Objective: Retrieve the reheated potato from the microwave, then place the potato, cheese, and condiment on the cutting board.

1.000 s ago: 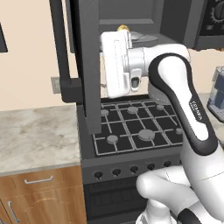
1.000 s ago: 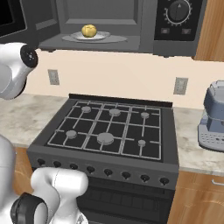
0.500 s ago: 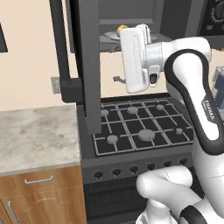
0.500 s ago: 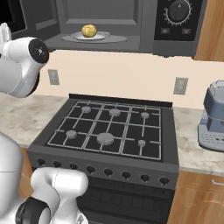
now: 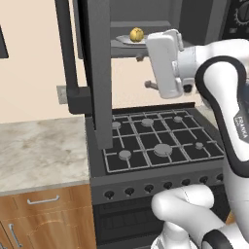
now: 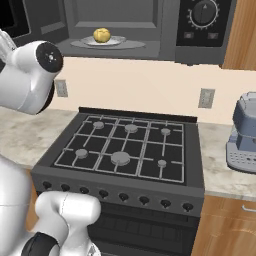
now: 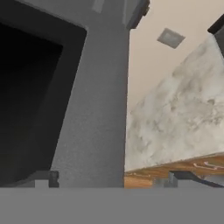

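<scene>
Microwave [image 6: 150,30] standing open above the stove [image 6: 127,150], door [image 5: 99,73] swung out just beside the end effector [image 7: 111,180]; potato [image 5: 136,34] waiting on its plate [image 5: 127,42] inside the cavity, above and beyond the end effector, well apart from the fingers [image 7: 46,178]. End effector spread wide and carrying nothing, aimed at the door's edge with marble surface [image 5: 39,151] and wall outlet [image 7: 170,38] off to one side in the hand view. By the look of it, opening step done, retrieval not yet begun: no contact with the potato, no reach into the cavity. Left to do, judging from the task: lift to the shelf level, close on the potato, carry it out, then gather cheese and condiment onto the cutting board. Coffee machine [image 6: 243,135] at the far end of the surface, well apart from the end effector
</scene>
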